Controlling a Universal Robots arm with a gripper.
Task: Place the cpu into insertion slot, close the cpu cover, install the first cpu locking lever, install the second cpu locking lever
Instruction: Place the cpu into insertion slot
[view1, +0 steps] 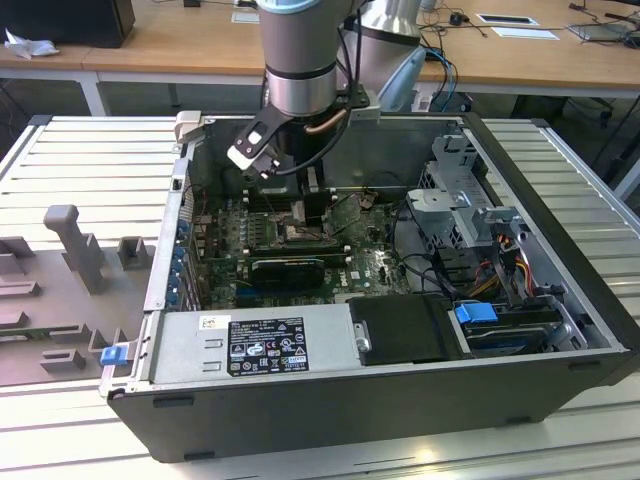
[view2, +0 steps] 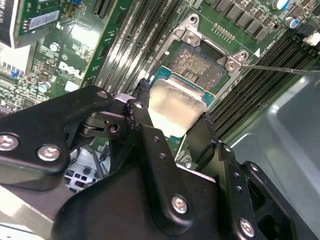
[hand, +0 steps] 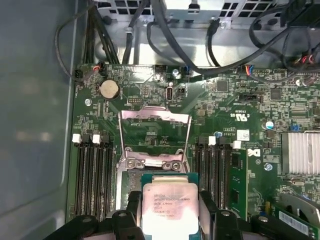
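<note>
1. Gripper (hand: 170, 212) is pinched on the cpu (hand: 167, 205), gripping 2 opposite edges, jaws wide at chip width.
2. Close look at the cpu in both wrist views: a flat square with a silver-grey metal lid (view2: 175, 102) and a thin green border around it.
3. Orientation: the lid faces up toward the wrist cameras. It's square, so no long axis.
4. Position: it hangs over 1 edge of the insertion slot (view2: 200, 62), not seated. The tan-gold pin field lies bare beyond it.
5. Up goes the cpu cover (hand: 155, 116): the silver frame is swung open and lies clear of the socket.
6. Long black memory slots (hand: 92, 175) flank the socket on both sides.
7. Writing: several faint lines of print cross the lid in the first wrist view. A white label (view1: 265, 345) sits on the power supply.
8. Exterior view: the arm (view1: 300, 60) reaches down into the open computer case (view1: 400, 400), over the green motherboard (view1: 370, 265).
</note>
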